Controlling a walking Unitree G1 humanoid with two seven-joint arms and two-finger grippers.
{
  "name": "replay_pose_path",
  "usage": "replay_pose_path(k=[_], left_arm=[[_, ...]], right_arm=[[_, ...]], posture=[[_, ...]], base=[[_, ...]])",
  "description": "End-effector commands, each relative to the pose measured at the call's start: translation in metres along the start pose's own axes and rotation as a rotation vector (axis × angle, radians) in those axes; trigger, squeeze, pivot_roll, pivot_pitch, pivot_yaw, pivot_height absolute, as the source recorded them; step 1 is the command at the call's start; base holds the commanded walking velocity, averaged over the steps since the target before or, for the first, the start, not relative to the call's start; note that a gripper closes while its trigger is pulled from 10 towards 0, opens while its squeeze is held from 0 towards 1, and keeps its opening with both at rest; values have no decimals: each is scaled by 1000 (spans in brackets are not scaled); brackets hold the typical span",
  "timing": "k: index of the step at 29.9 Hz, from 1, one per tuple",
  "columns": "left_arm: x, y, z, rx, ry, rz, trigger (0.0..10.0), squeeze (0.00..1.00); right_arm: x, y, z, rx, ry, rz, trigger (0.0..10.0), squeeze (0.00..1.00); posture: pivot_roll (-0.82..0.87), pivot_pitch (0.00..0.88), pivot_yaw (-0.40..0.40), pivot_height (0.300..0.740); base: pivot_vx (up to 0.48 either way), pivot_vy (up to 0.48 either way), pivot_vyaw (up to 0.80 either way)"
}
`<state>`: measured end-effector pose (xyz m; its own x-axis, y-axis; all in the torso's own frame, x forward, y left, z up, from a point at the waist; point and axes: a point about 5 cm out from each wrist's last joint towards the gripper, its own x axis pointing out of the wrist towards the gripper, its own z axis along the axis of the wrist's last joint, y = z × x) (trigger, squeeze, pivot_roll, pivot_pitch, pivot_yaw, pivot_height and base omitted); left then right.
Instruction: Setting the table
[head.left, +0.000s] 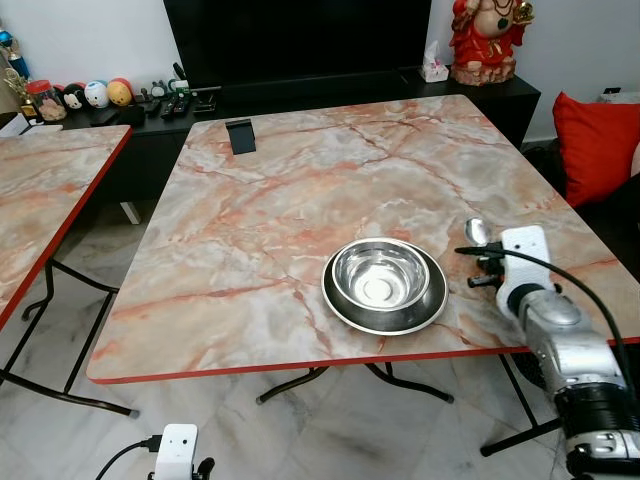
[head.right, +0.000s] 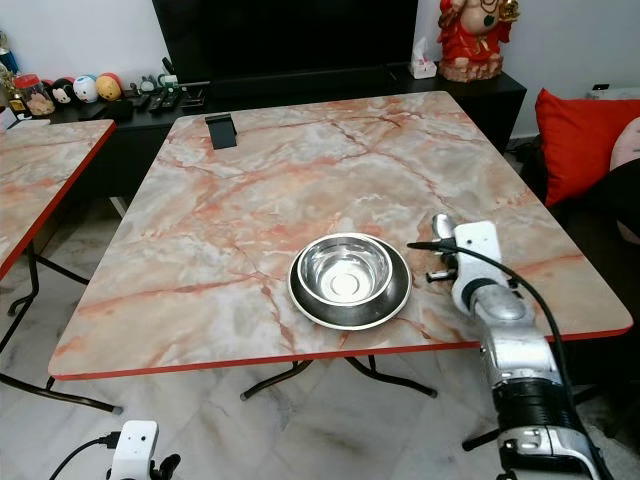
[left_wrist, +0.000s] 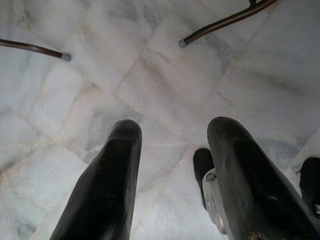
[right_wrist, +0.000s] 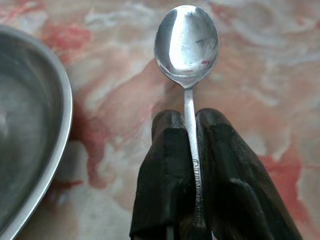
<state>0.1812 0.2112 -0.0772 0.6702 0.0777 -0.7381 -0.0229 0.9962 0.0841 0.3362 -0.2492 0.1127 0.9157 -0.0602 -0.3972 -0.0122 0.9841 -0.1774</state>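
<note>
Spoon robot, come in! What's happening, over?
Right gripper shut on spoon, over table beside bowl on plate. Left gripper open, idle above floor. Nothing blocking.

The spoon (right_wrist: 186, 42) is gleaming as polished metal, mirroring light in its bowl. The steel bowl (head.left: 380, 274) and the plate (head.left: 432, 300) under it are shining likewise. The table (head.left: 270, 200) is showing a smooth, marble-patterned top. The right gripper (right_wrist: 187, 131) fingers (right_wrist: 165, 170) are looking matt black and ribbed.
</note>
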Motion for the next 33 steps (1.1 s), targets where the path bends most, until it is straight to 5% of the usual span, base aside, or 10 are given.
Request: replay_pose_path(k=[1, 33], left_arm=[[-1, 5, -2, -6, 13, 11, 10000, 0], [0, 8, 3, 10, -1, 15, 10000, 0]], right_arm=[[2, 2, 0, 35, -12, 18, 10000, 0], [20, 20, -3, 63, -71, -3, 10000, 0]], posture=[[-125, 0, 100, 714], [-113, 0, 111, 714]], base=[[0, 0, 0], [0, 0, 0]])
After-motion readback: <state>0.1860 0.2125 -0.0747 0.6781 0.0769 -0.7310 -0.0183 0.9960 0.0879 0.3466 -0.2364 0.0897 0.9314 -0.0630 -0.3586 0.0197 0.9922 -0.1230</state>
